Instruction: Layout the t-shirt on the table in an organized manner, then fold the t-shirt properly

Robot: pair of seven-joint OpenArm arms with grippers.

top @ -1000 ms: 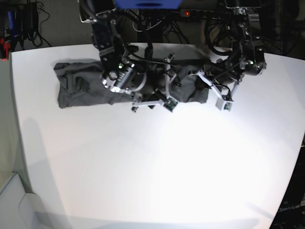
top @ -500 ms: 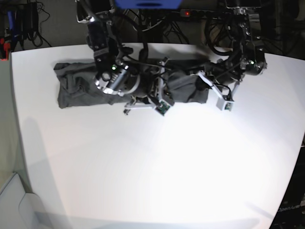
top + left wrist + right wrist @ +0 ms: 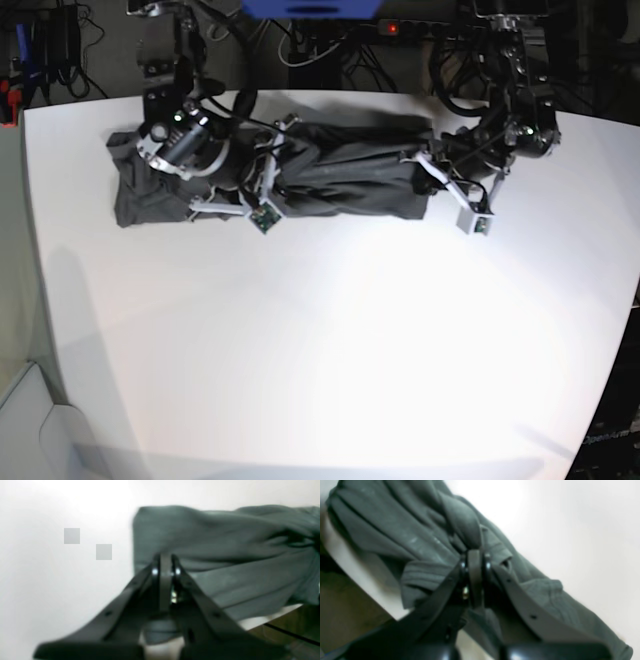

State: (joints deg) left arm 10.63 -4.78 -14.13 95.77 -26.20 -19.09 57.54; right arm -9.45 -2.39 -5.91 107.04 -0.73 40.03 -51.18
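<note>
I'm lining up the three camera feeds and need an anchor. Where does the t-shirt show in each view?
Base: t-shirt lies bunched in a long band across the far part of the table.
Left wrist: fills the upper right, beyond the shut left gripper.
Right wrist: runs from upper left to lower right; right gripper pinches a fold.
Shared landmark: the white table.

Both wrist views are soft with blur. My right hand (image 3: 475, 555) hides the fold of t-shirt (image 3: 395, 535) behind its tips, and the frame cuts the cloth off at the lower right. My left hand (image 3: 165, 562) covers the shirt's near edge; whether it grips fabric, I cannot tell.
</note>
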